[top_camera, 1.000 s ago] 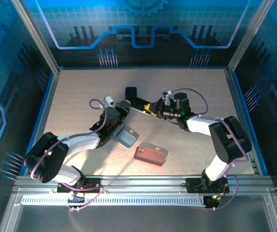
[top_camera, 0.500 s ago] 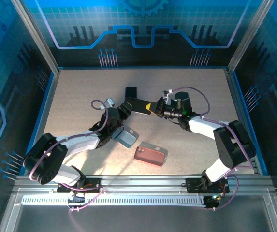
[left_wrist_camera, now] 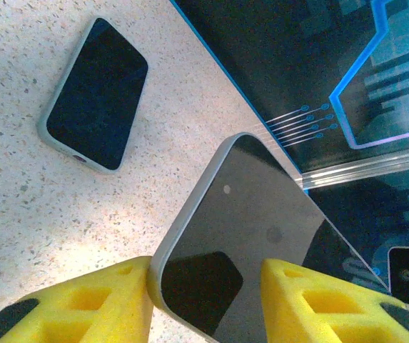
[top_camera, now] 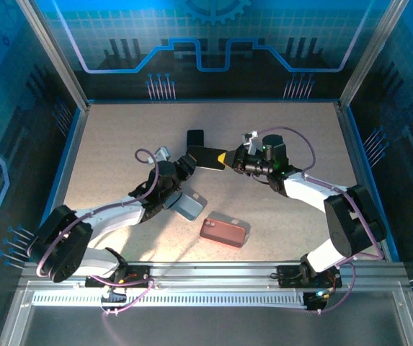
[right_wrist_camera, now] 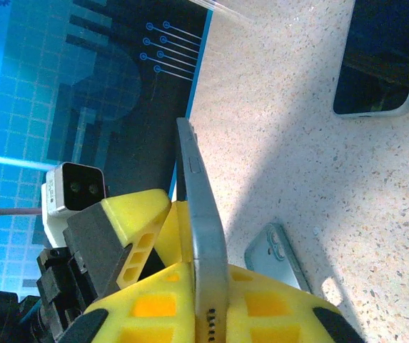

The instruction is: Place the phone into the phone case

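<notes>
The red case (top_camera: 224, 231) is lying just nearer than the blue-grey case (top_camera: 189, 206), to its right. Beyond the blue-grey case, the phone (top_camera: 206, 156) is being held clear of the table (top_camera: 120, 137), clamped edge-on in the right gripper (top_camera: 226, 158), jaws narrow. Its other end is being straddled by the left gripper (top_camera: 185, 161); those jaws are not pressing. Farther still from that case, a second phone (top_camera: 195, 137) is lying flat.

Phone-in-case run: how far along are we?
Done: phone is up off the table. In hand: right hand clamps its edge; left hand flanks it, not gripping. Left: fitting it into a case; blue case and red case lie flat, apart from it.
</notes>
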Controlling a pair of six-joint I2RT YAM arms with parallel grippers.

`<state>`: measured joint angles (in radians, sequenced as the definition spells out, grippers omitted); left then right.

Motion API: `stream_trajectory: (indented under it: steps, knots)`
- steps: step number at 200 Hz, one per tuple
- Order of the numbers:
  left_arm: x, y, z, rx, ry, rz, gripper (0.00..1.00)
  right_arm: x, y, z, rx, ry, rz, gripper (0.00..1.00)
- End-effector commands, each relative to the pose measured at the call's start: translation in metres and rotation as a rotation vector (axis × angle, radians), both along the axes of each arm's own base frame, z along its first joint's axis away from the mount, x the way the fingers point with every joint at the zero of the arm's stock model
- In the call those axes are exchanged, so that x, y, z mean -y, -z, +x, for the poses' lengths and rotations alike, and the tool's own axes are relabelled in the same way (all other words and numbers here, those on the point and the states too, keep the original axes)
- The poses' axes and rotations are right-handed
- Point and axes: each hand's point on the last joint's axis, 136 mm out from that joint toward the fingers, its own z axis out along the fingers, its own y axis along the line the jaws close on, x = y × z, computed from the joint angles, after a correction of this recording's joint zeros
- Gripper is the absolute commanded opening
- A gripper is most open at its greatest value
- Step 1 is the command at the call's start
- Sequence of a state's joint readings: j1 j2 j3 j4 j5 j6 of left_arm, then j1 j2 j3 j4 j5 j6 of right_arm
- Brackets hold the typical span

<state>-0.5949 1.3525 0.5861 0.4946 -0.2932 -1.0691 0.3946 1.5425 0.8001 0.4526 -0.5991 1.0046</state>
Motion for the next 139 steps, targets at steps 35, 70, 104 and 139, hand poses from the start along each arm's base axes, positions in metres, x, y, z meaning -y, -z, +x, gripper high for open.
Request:
stream_trajectory:
  steps: [35, 70, 104, 139]
  knots:
    - [-0.013, -0.015, -0.010, 0.031, -0.007, 0.054, 0.46, -0.003, -0.008, 0.002, 0.033, -0.004, -0.018, 0.00]
    - [-0.023, 0.000, -0.026, -0.046, 0.005, 0.106, 0.49, 0.003, -0.006, 0.005, 0.025, 0.010, -0.016, 0.00]
    - [-0.029, 0.021, -0.047, -0.138, 0.053, 0.168, 0.46, 0.013, -0.005, 0.007, 0.020, 0.026, -0.020, 0.00]
    - [-0.018, 0.057, -0.073, -0.282, 0.189, 0.209, 0.32, 0.027, -0.007, 0.006, 0.015, 0.025, -0.047, 0.00]
